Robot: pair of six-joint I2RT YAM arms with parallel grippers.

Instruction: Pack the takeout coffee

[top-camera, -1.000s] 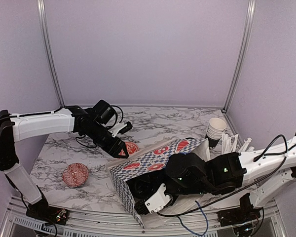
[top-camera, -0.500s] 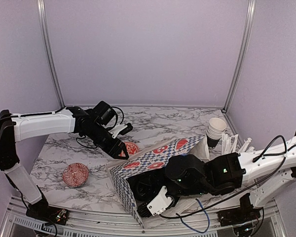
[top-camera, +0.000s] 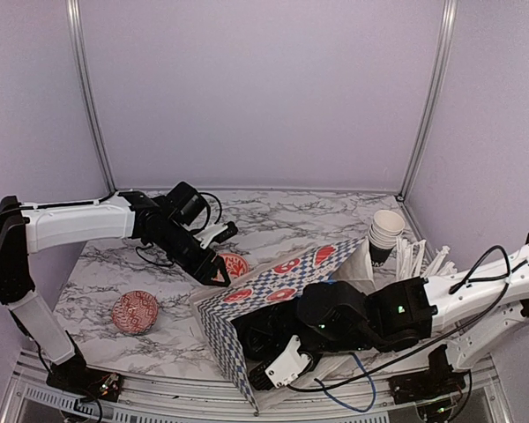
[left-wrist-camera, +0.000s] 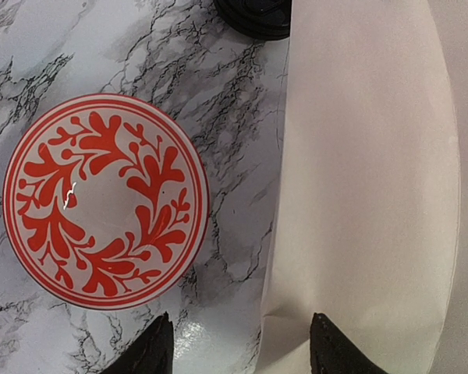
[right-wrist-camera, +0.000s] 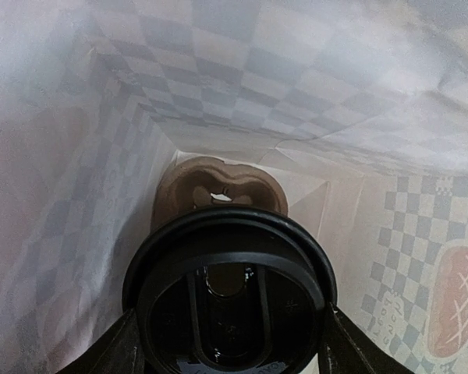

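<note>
Right hand [right-wrist-camera: 232,348] around cup [right-wrist-camera: 230,284] (in bag [right-wrist-camera: 296,70])

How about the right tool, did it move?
Yes. The right tool, gripping the lidded cup, slid nearer the camera, away from the stacked cups.

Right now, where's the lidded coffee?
In right wrist view, the lidded coffee sits inside the checkered bag, in the right gripper, before the cardboard carrier.
</note>
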